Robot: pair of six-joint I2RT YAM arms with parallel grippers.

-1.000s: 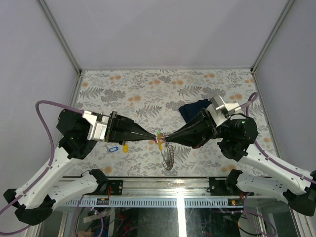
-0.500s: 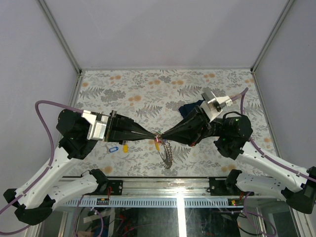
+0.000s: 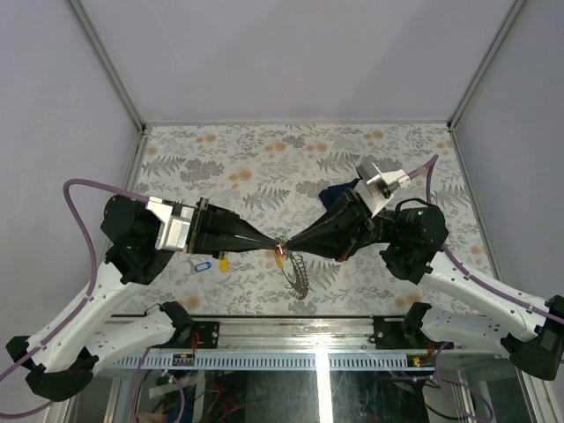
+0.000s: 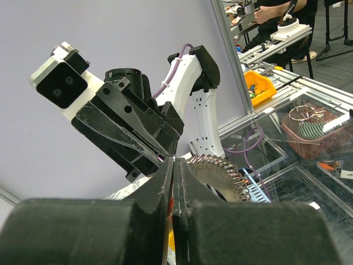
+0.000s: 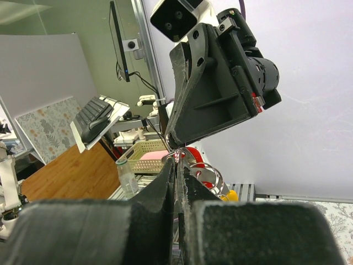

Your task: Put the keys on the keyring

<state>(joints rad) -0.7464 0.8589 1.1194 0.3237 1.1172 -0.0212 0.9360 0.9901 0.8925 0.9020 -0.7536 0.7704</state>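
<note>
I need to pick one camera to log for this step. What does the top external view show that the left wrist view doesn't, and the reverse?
Only top external: the blue-tagged key and a yellow tag lying on the table beside the left gripper, the navy cloth behind the right arm, and both arms whole.
Only left wrist: the toothed rim of the keyring close up, just beyond its own fingers.
Both: the left gripper and the right gripper tip to tip at the keyring, both shut.
</note>
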